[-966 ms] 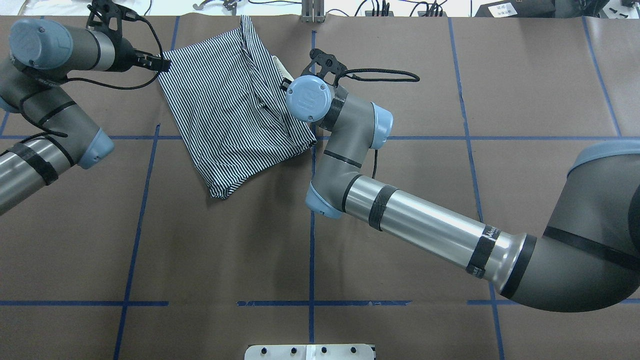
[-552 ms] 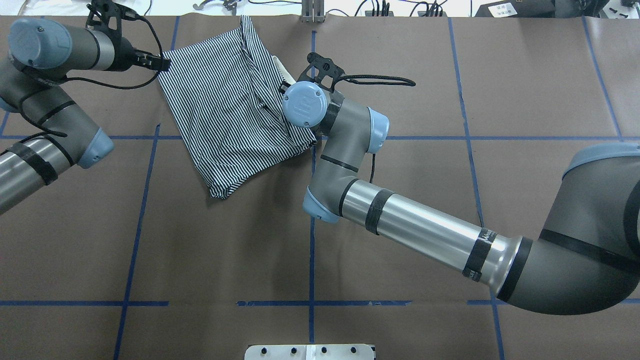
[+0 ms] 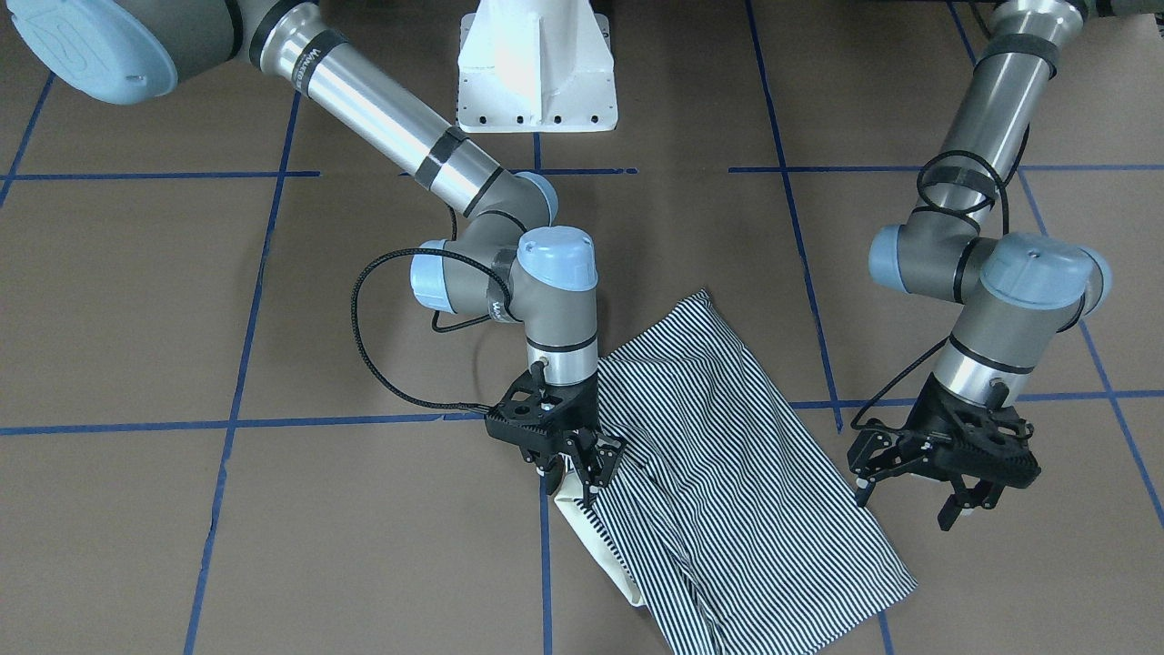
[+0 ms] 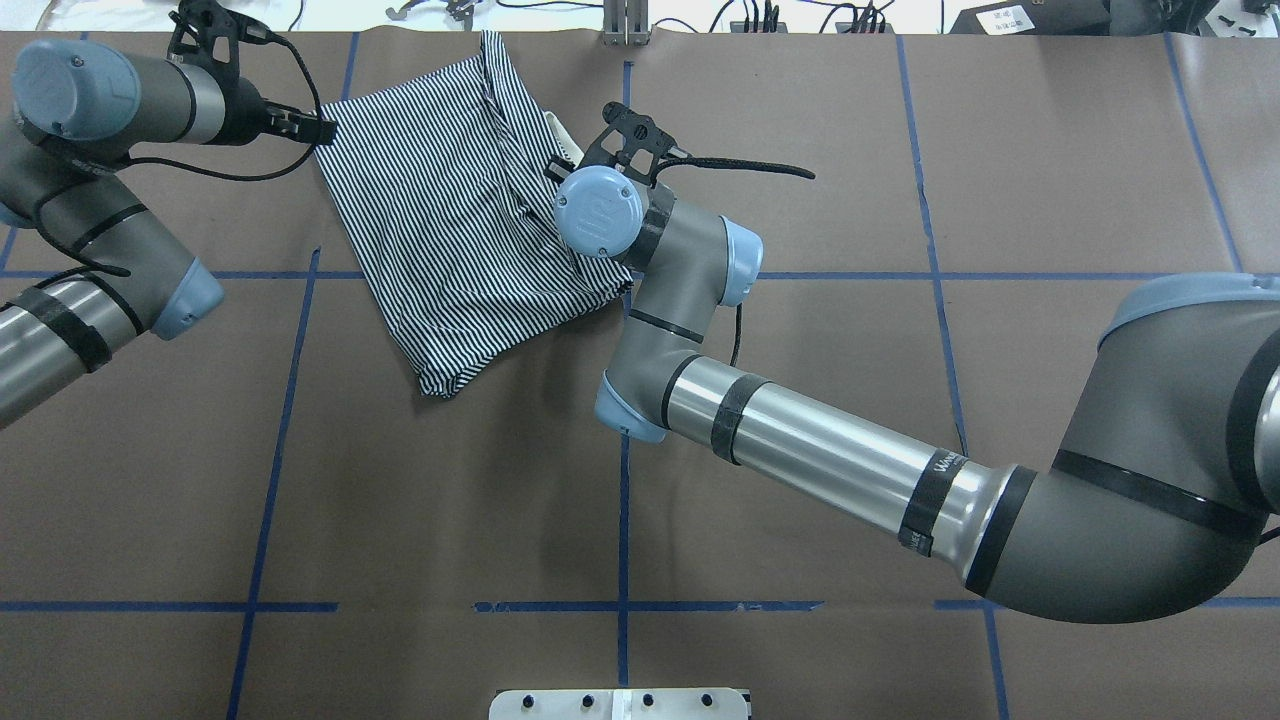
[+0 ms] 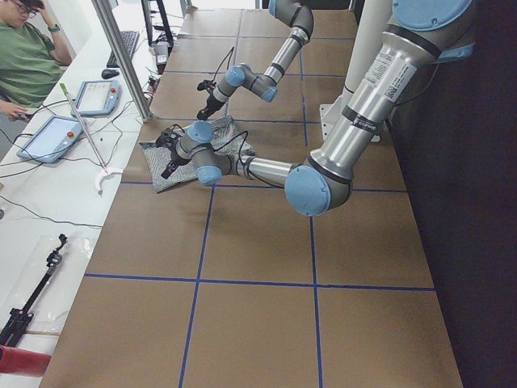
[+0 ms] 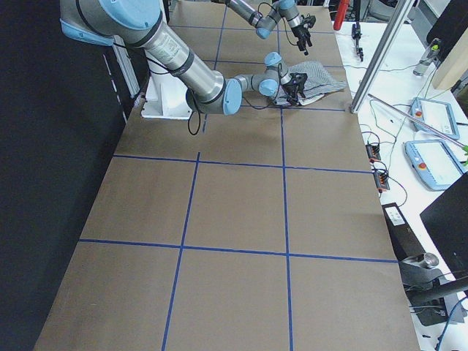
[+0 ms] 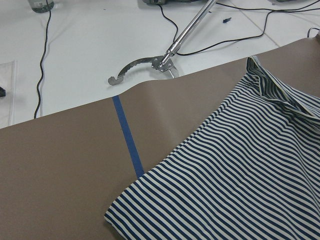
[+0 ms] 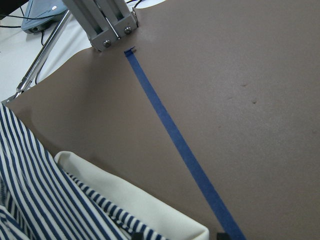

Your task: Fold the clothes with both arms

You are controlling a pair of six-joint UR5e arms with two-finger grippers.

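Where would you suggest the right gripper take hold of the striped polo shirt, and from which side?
The cream collar of the polo shirt: it pokes out flat beyond the stripes, a free edge on the robot's right. The right gripper, half open, hangs just over it, so I would likely drop straight down and pinch that edge.

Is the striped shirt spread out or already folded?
Folded: the shirt lies as a compact slanted rectangle, layers overlapping, cream collar peeking from one edge.

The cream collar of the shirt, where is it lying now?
In the front-facing view the cream collar lies along the left edge of the striped shirt, just under the right hand and beside a blue tape line.
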